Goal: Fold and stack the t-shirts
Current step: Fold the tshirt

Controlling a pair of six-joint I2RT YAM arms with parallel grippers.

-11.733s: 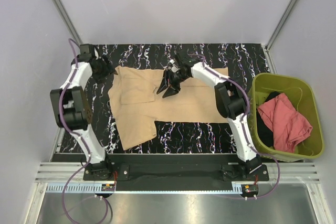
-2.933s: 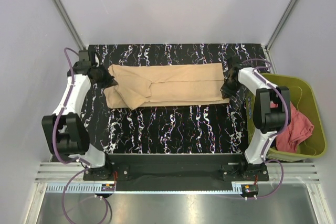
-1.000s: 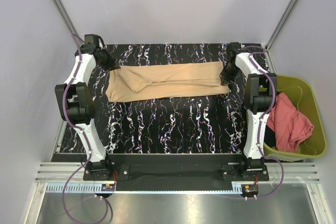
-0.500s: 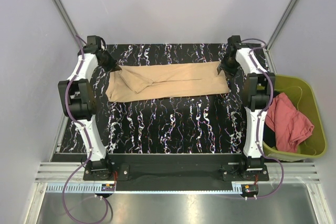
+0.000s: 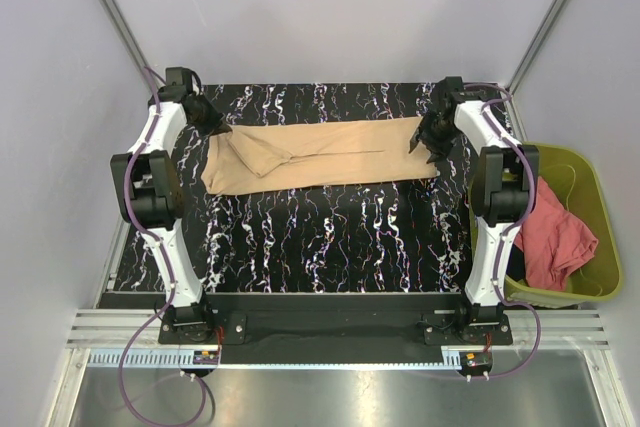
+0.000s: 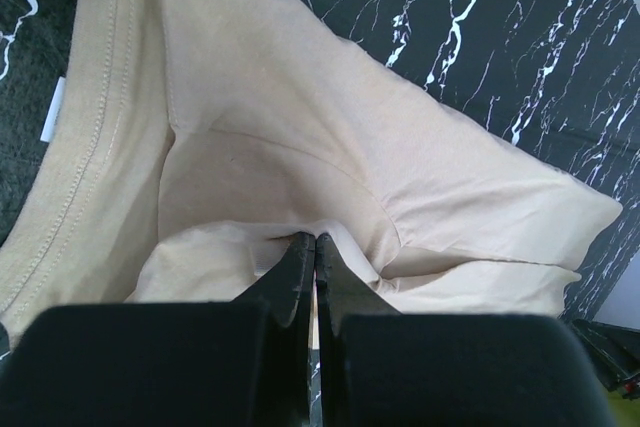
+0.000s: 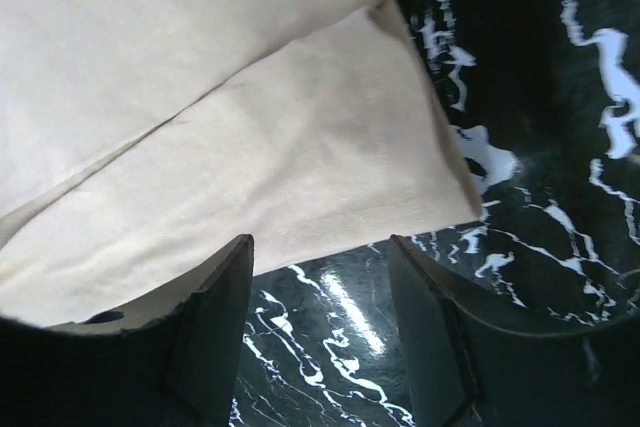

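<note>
The tan t-shirt (image 5: 320,154) lies folded in a long narrow band between both claws. Its left end is pinched by the left claw (image 5: 215,130), and its right end is just at the spread right claw (image 5: 425,142). The salmon-red t-shirt (image 5: 555,237) lies crumpled, well to the right of it.

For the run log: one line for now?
left gripper: shut on tan t-shirt | right gripper: open by its corner | salmon-red t-shirt: in olive-green bin
</note>
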